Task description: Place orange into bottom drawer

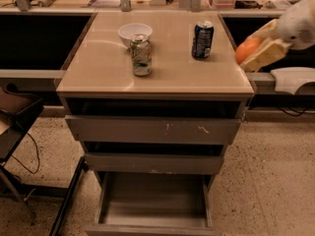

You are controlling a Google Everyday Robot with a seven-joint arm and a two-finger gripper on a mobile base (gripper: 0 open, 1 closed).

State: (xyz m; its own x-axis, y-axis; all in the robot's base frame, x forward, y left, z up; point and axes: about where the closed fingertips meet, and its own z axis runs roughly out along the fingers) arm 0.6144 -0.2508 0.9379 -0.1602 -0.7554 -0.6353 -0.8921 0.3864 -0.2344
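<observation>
Claw (255, 53): at the right edge of the bench (167, 75), raised off its top, pinching the orange (247, 49) between its tan fingers (268, 55).
Orange: in the claw, off the bench top.
Bottom drawer (155, 200): pulled open, far below and left of the claw.
Blue can (202, 39): near, left of the claw.
Silver-green can (141, 55), white bowl (135, 32): farther left.
</observation>
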